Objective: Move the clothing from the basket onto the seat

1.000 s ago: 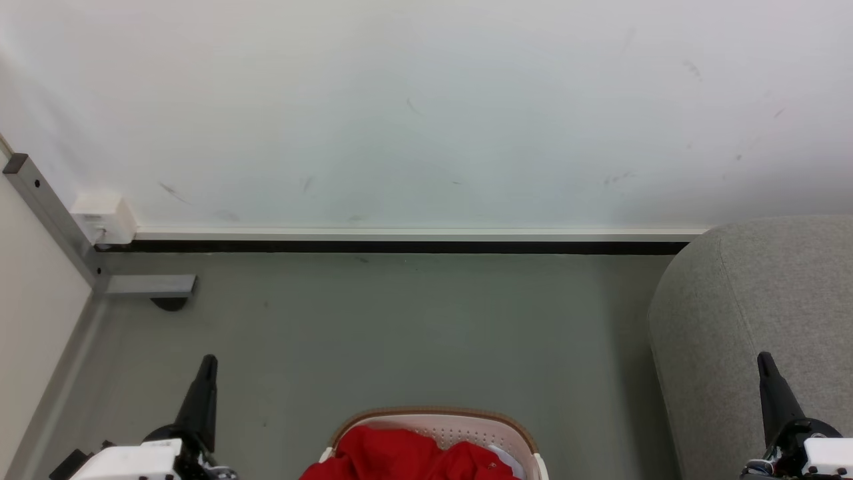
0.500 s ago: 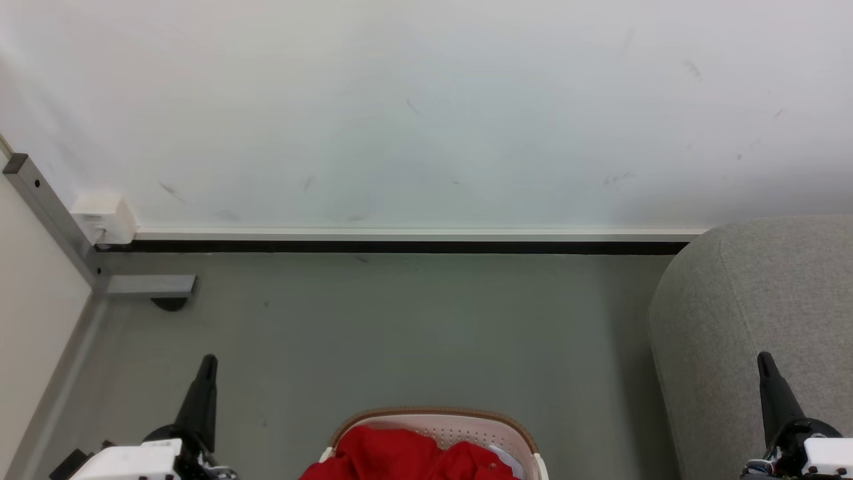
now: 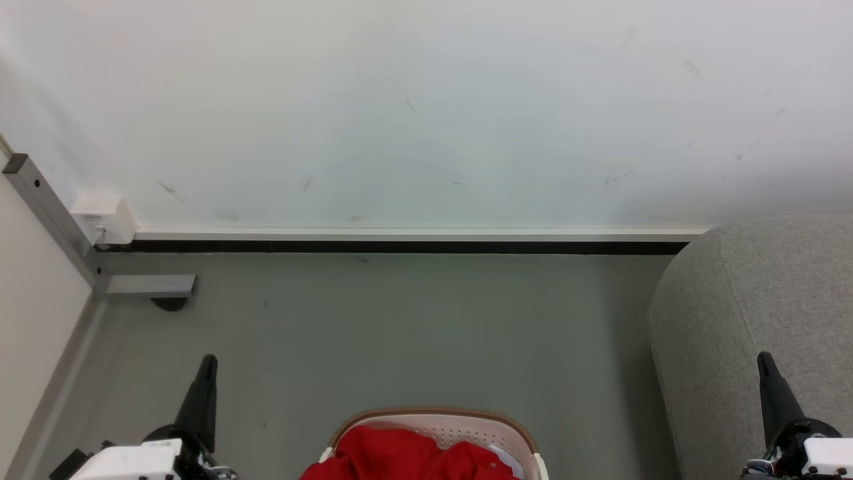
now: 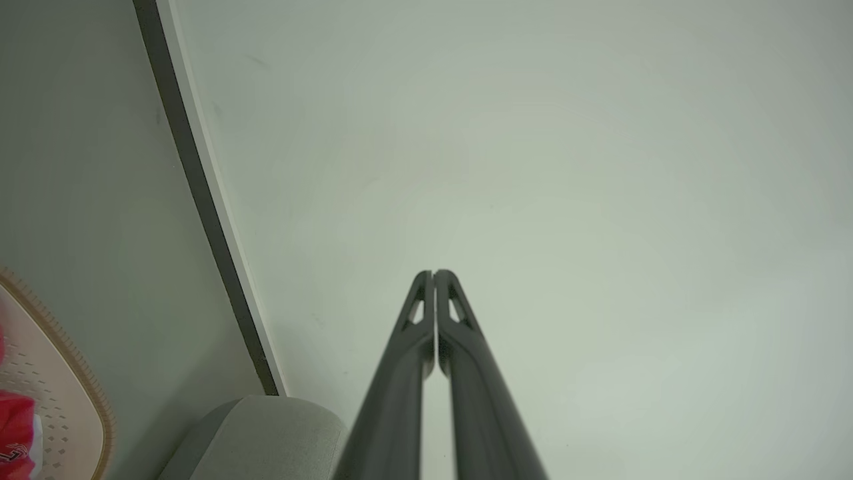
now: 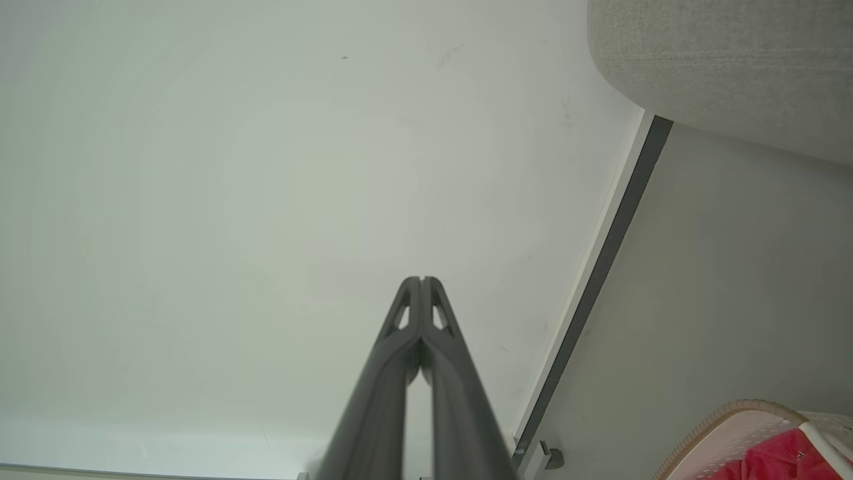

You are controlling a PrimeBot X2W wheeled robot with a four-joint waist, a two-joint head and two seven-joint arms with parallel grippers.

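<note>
- Clothing (image 3: 400,457), bright red, is seen heaped in the basket (image 3: 440,412), which is set on the floor (image 3: 400,320) between the two claws and nearer the robot than their tips.
- Left claw (image 3: 208,363) is held fully closed, its two dark fingers pressed together along their length, and nothing is gripped by it.
- Right claw (image 3: 764,360) is likewise closed tip to tip, and nothing is held in it.
- Seat (image 3: 766,287), light grey, is found around and beyond the right claw, which is outlined against the upholstery in the head view; whether the two touch cannot be told.
- Basket and left claw are separated by bare floor; the seat's rounded edge is placed between the basket and the right claw.
- Wall (image 3: 426,113), white with a dark skirting strip (image 3: 400,247), is faced by both claws, well beyond their tips.
</note>
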